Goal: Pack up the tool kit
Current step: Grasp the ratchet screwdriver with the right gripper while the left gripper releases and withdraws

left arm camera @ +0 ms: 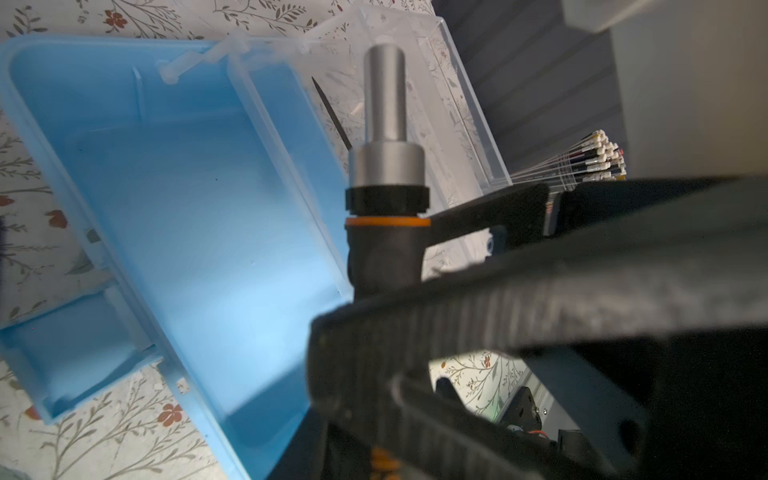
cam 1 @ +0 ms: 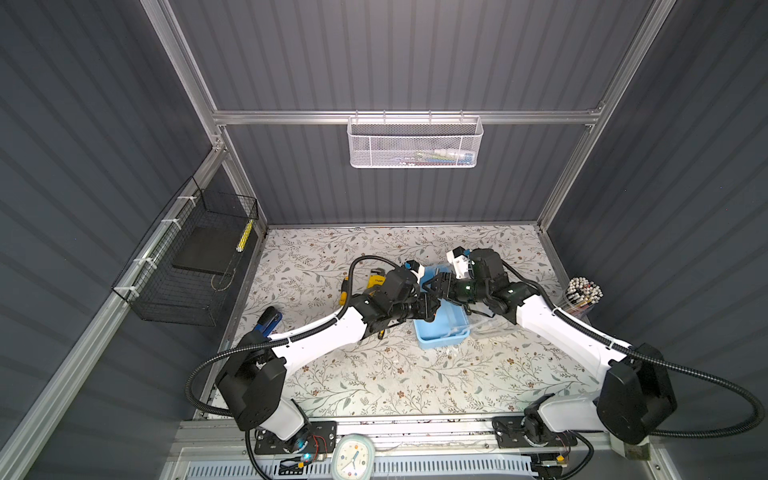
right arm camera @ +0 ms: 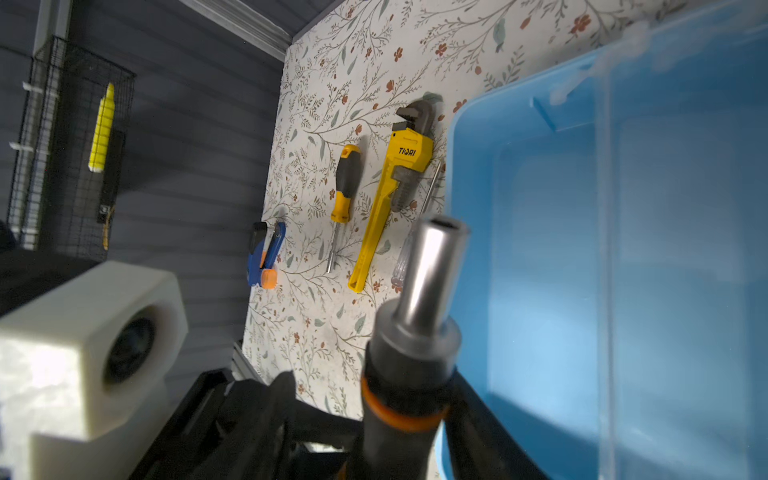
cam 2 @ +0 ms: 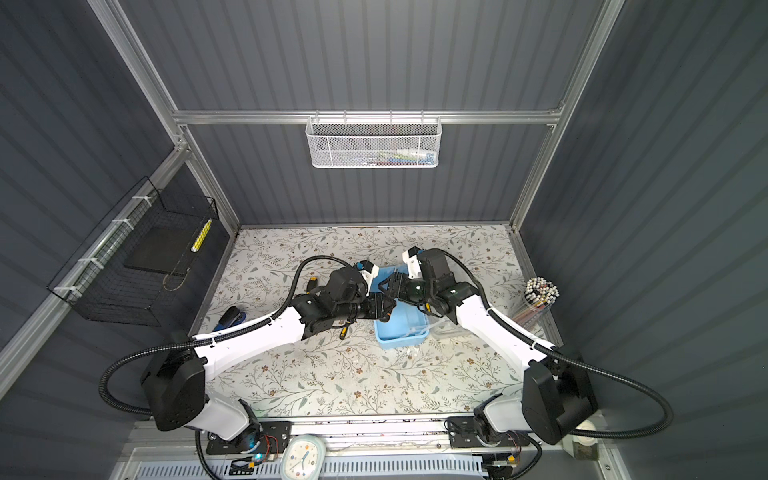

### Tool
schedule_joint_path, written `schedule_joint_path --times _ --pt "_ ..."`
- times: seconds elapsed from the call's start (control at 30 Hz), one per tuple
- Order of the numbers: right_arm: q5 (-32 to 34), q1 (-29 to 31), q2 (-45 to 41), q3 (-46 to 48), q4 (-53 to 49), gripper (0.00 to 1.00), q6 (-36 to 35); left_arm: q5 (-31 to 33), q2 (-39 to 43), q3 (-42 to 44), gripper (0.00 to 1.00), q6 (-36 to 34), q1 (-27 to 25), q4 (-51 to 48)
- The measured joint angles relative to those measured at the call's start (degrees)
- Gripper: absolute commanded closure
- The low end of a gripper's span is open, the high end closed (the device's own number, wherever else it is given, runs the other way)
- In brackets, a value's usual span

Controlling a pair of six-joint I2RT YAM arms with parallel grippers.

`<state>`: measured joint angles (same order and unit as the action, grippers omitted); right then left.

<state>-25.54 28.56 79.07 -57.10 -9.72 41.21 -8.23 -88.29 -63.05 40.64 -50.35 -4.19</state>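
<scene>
Overhead, in both top views, the open light-blue tool kit case (cam 1: 446, 330) (cam 2: 401, 334) lies in the middle of the surface (cam 1: 374, 374). The left end effector (cam 1: 430, 309) and right end effector (cam 1: 433, 286) meet above it, the right one's jaws spread. From the left wrist, the left end effector (left arm camera: 382, 274) clamps a black driver (left arm camera: 384, 124) with an orange ring over the case, its clear lid (left arm camera: 453, 104) folded out. From the right wrist, a pipe wrench (right arm camera: 395, 195) and a yellow-black screwdriver (right arm camera: 345, 183) lie on the surface beside the case.

Light-blue case (cam 1: 437, 343), yellow pipe wrench (right arm camera: 384, 199), orange-ringed black screwdriver (left arm camera: 386, 199), floral tabletop (cam 1: 374, 382)
</scene>
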Motion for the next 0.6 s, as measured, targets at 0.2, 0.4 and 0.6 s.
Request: schedule_joint_path --times 0.2,0.4,0.6 --pt "0.7 -0.1 0.0 -0.2 -0.7 0.77 -0.4 0.0 -0.1 0.0 0.75 0.3 0.0 1.0" --pt "2.0 -0.6 0.0 -1.9 -4.4 0.95 -2.3 -0.2 -0.7 -0.3 0.53 0.2 0.0 1.4" --pt "2.7 -4.4 -2.5 -5.2 -11.8 0.93 -6.5 4.8 2.6 -0.5 0.1 -1.8 -0.4 -2.3"
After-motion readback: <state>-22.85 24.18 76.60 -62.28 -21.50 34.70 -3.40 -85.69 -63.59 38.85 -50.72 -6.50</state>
